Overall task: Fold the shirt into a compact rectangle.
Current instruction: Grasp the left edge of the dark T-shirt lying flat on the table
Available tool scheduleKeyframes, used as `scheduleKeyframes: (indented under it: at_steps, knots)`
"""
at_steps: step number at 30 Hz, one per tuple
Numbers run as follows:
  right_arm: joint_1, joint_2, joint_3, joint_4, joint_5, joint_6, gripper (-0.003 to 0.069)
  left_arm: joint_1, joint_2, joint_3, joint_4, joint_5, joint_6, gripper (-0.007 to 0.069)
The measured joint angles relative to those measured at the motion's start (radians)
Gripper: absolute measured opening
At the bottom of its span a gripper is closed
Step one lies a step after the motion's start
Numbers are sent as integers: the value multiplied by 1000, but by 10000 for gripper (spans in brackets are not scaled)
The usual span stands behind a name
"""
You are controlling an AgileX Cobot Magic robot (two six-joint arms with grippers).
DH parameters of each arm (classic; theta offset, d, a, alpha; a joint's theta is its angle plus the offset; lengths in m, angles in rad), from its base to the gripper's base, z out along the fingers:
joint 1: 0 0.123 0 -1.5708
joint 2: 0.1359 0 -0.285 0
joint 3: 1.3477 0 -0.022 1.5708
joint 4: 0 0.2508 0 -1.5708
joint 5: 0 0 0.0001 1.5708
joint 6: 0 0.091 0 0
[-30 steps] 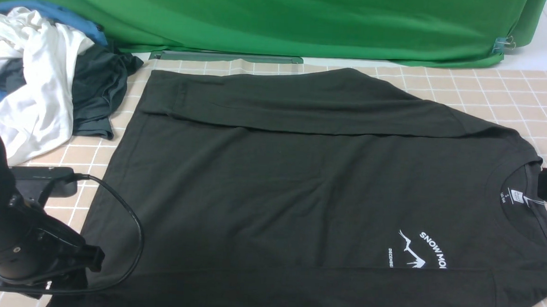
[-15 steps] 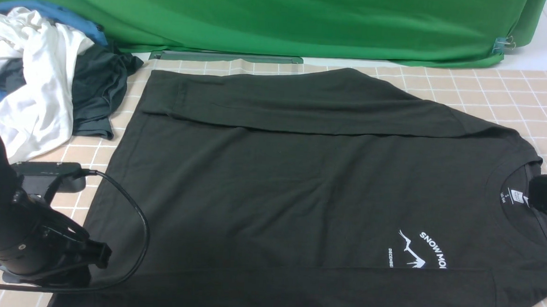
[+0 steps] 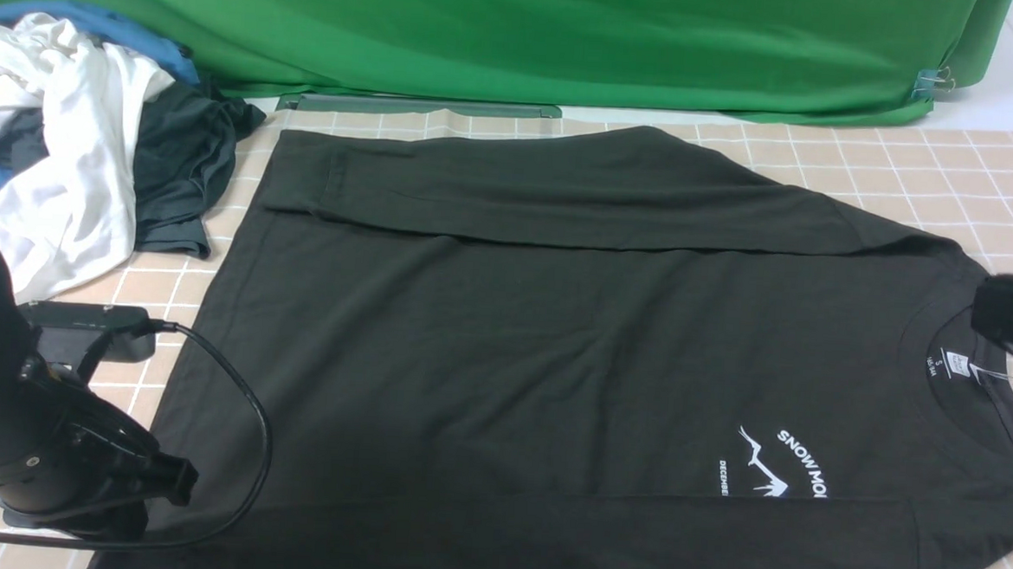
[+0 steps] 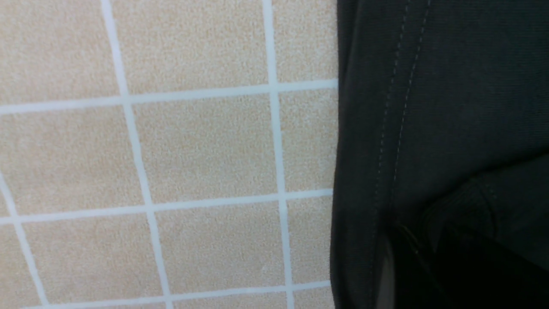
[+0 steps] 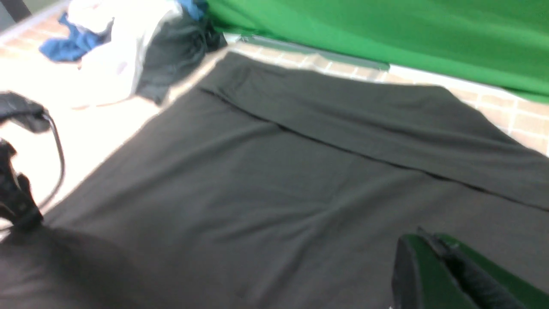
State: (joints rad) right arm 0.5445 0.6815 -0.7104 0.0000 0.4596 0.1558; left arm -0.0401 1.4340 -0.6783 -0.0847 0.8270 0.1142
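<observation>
Left jaws at shirt (image 3: 504, 336) hem, whether clamped unclear, right jaws together beside collar, apparently empty.

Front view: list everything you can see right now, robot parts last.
shirt: one, black, flat with both long sides folded in, centre of view.
white garment: one, white, pile at far left.
dark grey garment: one, dark grey, same pile, nearest the shirt.
blue garment: at least one, blue, under that pile.
backdrop cloth: one, green, along the far side.
table cover: one, beige with white grid, under everything.
left gripper: one, black, at the shirt's hem.
right gripper: one, black, shut, over the collar.
</observation>
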Motion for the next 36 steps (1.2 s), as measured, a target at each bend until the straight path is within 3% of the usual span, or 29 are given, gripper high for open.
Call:
scheduleKeyframes:
  at_steps: [9,11,15,28,31,36]
  knots:
    - [0,0,0,50,-29,1,45,0,25,77,0,-72,0,161]
    - [0,0,0,50,-28,1,45,0,28,77,0,-74,0,153]
    - [0,0,0,53,-32,1,45,0,15,48,1,-39,0,40]
    - [0,0,0,54,-42,1,45,0,-78,-13,4,107,-1,38]
    - [0,0,0,54,-46,1,45,0,-73,-13,6,106,-1,62]
    - [0,0,0,54,-53,1,45,0,-49,-13,8,71,1,196]
